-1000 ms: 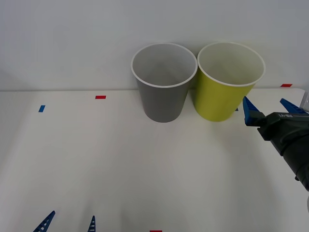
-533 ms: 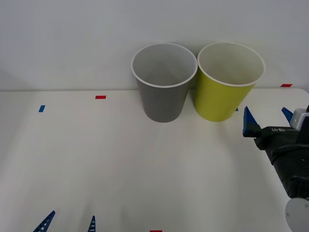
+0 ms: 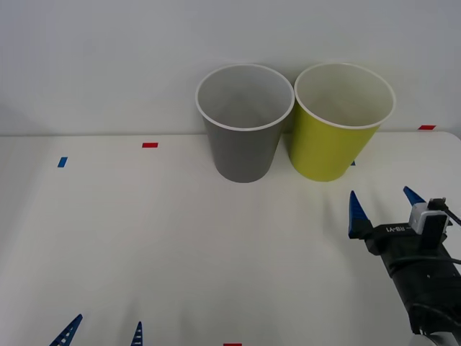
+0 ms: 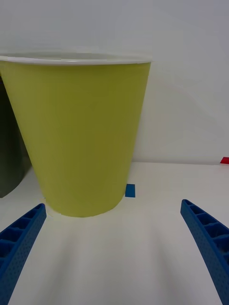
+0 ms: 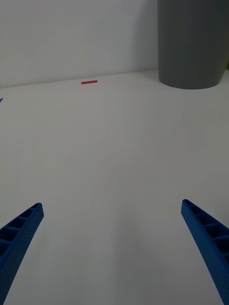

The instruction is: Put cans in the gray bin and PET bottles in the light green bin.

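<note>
On the white bench (image 3: 180, 238) the gray bin (image 3: 245, 122) and the light green bin (image 3: 340, 124) stand upright side by side at the far edge, against the pale wall, the gray one on the robot's left and the green one on its right, their white rims almost touching. Both bins look pale and bare inside as far as the front view reaches into them. The right tool (image 3: 380, 205) hangs low over the bench near the right edge, just in front of the light green bin and a little to its right, its two blue ribbed fingers (image 3: 354, 213) spread wide with nothing between them. In the right wrist view the same tool (image 4: 114, 252) faces the green bin's wall (image 4: 81, 138) straight on, a small blue tape mark (image 4: 130, 190) lying on the bench at the bin's foot and a dark sliver of the gray bin (image 4: 9, 157) beside it. The left tool (image 3: 101, 333) sits at the near edge of the bench on the left, well apart from both bins, its fingers also wide and holding nothing; its wrist view (image 5: 112, 248) looks across bare bench toward the gray bin's base (image 5: 193, 43) and a red tape mark (image 5: 89, 82). More red (image 3: 150, 145) and blue (image 3: 62, 161) tape marks dot the bench.
</note>
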`<state>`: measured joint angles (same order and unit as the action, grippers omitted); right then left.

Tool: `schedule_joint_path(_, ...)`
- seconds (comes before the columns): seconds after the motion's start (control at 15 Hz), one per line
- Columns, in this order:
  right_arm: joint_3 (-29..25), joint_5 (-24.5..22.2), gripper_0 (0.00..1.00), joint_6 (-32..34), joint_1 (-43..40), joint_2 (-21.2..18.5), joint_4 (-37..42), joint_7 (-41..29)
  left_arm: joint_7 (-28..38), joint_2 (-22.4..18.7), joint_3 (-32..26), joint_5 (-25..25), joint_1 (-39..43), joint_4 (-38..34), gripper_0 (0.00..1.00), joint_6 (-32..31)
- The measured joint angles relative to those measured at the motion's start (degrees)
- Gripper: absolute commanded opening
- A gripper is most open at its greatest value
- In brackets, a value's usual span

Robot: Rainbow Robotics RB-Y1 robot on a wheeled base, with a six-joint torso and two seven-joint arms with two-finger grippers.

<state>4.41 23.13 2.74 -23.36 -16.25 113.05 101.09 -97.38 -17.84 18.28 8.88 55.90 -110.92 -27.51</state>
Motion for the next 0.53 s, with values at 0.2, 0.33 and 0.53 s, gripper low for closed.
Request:
schedule_joint_path(0.2, 1.3, -3.5, 0.97, 2.5, -1.5, -0.1, 0.0, -0.7, 0.0, 0.0, 0.0, 0.0, 0.0, 0.0, 1.00, 0.0)
schedule_joint_path(0.33, 1.8, -7.4, 0.97, 4.6, -2.9, -1.3, 0.0, -6.2, 0.0, 0.0, 0.0, 0.0, 0.0, 0.0, 1.00, 0.0)
schedule_joint_path(0.53, 2.9, -11.6, 0.97, 9.2, -6.9, -4.9, -0.4, -12.1, 0.0, 0.0, 0.0, 0.0, 0.0, 0.0, 1.00, 0.0)
